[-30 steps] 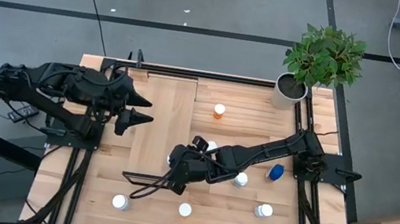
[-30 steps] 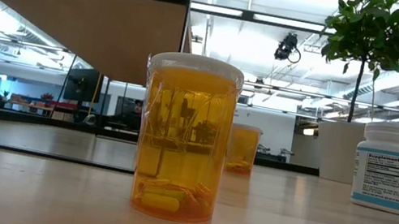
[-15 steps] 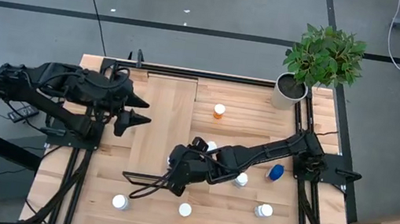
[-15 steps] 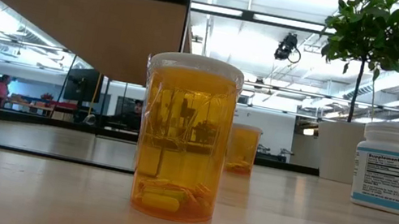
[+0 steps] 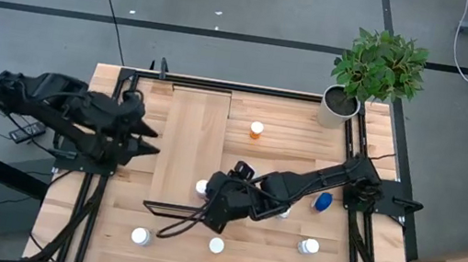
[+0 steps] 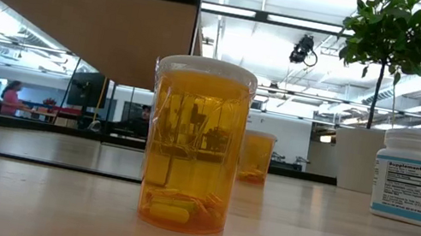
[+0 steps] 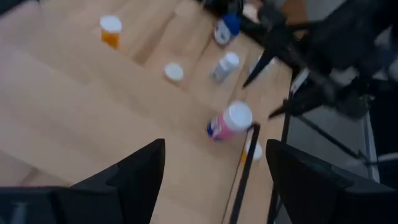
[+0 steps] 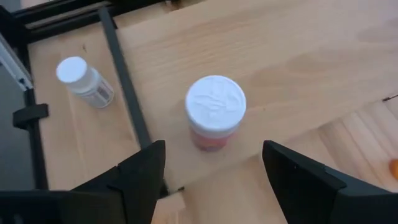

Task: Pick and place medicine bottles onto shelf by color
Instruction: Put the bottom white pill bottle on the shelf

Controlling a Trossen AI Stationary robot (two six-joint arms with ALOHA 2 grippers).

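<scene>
One bottle only stands on the shelf (image 5: 192,134) so far, as much as the pictures show: the pink bottle (image 5: 202,187) with a white cap, upright near the shelf's dark-framed end. The right hand (image 5: 221,205) is just beside it with fingers spread and nothing between them, so I judge this bottle as placed.

Seven bottles are not yet sorted and stay on the counter (image 5: 281,250). These are the orange bottle (image 5: 256,131) beyond the shelf's side, the blue bottle (image 5: 323,201) standing near the right arm, and some white-capped ones along the near edge (image 5: 140,236).

Most of the task is therefore left. The left hand (image 5: 142,139) waits at the shelf's other side, open and empty.
</scene>
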